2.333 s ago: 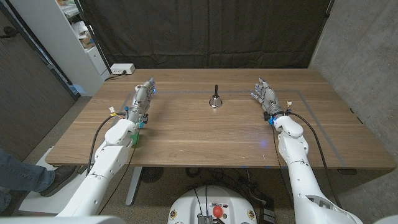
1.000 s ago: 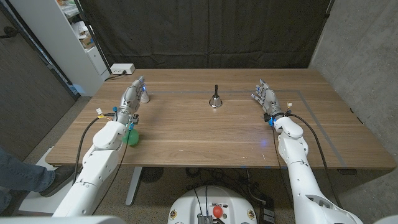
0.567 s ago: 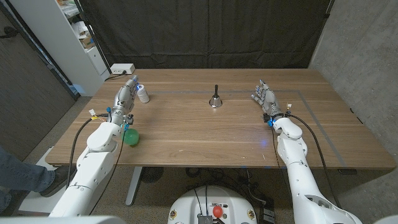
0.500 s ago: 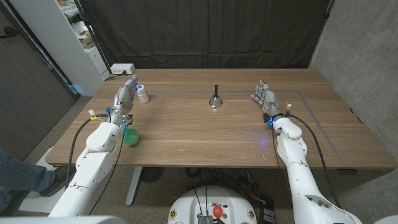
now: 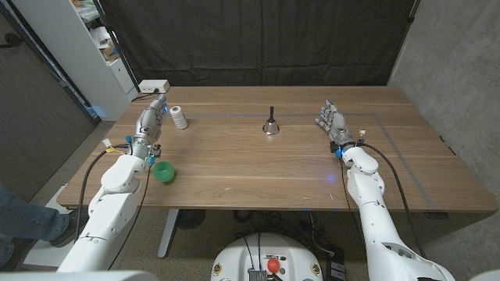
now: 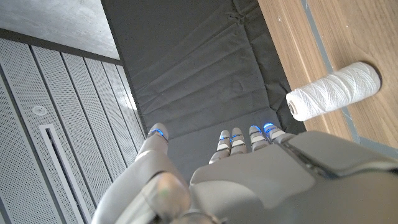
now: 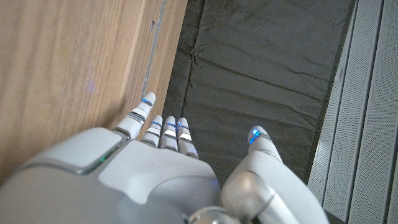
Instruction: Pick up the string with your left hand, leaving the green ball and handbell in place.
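From the head view, a wooden worktop (image 5: 258, 168) carries three things: a white spool of string (image 5: 180, 117) near the far left corner, a green ball (image 5: 163, 172) toward the near left edge, and a small handbell (image 5: 270, 125) at the middle, handle up. The left hand (image 5: 148, 122) sits just beside the spool on its outer side, apart from it, fingers extended and holding nothing. The right hand (image 5: 333, 123) waits well apart on the right, fingers spread, empty.

Along the left wrist view, the spool of string (image 6: 333, 91) shows its shape more plainly — a cylinder whose long axis stands square to the wood, one end on the worktop, the other free. The left hand (image 6: 249, 174) has its fingertips (image 6: 256, 130) extended, clear of the spool.

Along the right wrist view, the right hand (image 7: 168, 174) — fingers straight and parted — grips nothing beside bare wood.
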